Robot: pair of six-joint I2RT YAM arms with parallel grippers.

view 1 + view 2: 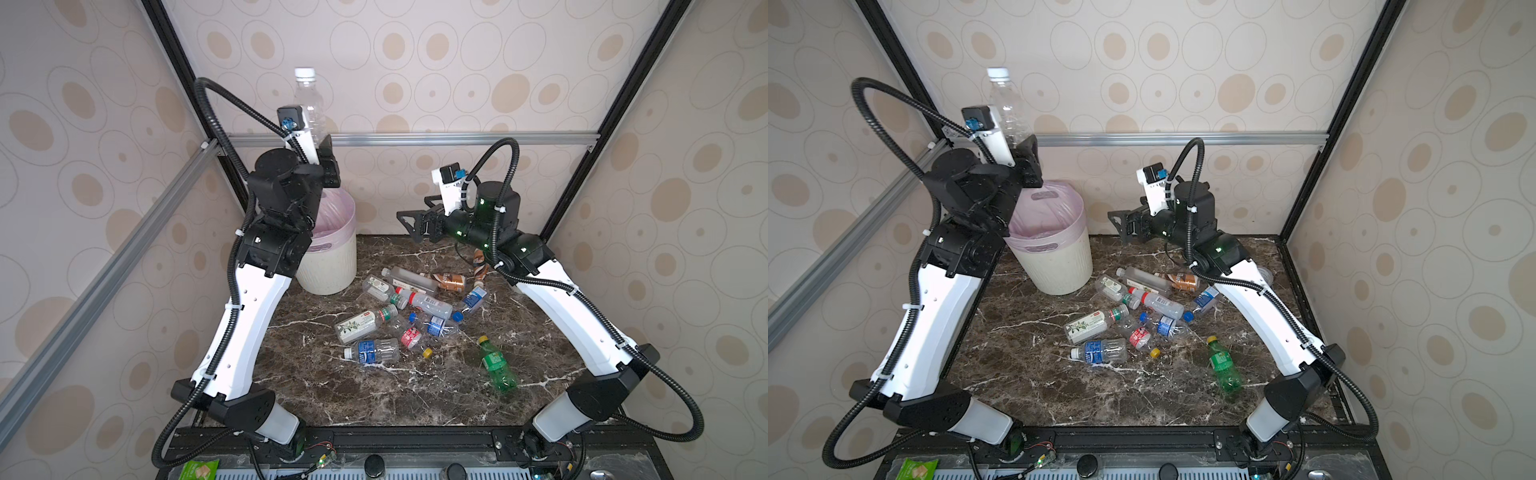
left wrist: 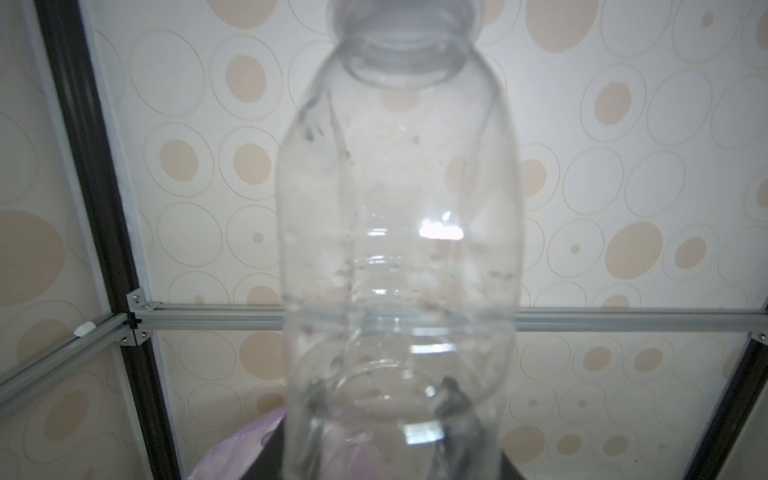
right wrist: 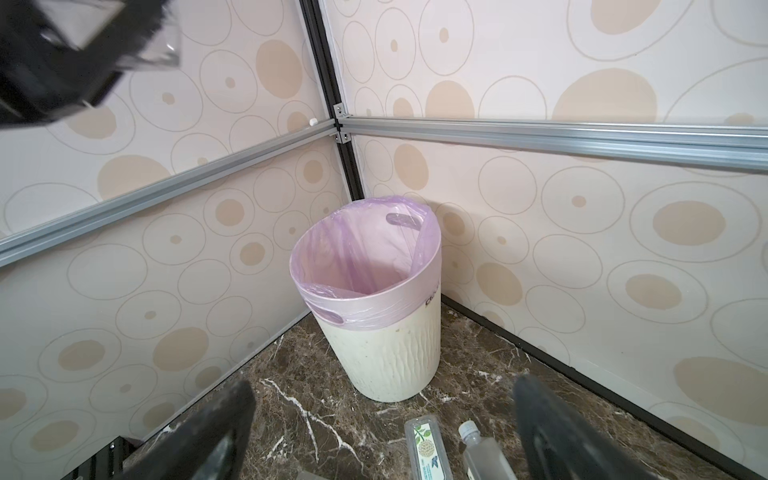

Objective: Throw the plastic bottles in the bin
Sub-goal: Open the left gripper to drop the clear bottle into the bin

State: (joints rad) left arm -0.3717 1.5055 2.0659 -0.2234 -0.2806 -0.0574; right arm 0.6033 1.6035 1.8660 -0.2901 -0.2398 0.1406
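My left gripper (image 1: 323,146) (image 1: 1025,148) is raised above the bin, shut on the lower part of a clear plastic bottle (image 1: 309,102) (image 1: 1008,104) with a white cap, held upright. In the left wrist view this bottle (image 2: 399,249) fills the centre and the dark fingers (image 2: 457,409) show through it. The off-white ribbed bin (image 1: 332,270) (image 1: 1059,270) (image 3: 390,361), lined with a pink bag, stands in the far left corner. My right gripper (image 1: 410,226) (image 1: 1119,226) (image 3: 382,436) hangs open and empty, right of the bin and facing it. Several plastic bottles (image 1: 415,307) (image 1: 1142,307) lie piled mid-table.
A green bottle (image 1: 496,365) (image 1: 1225,368) lies apart at the right, and a brown one (image 1: 449,281) at the far side of the pile. Two bottles (image 3: 428,449) lie under the right gripper. Patterned walls and aluminium rails (image 1: 415,139) close in the marble table (image 1: 374,399).
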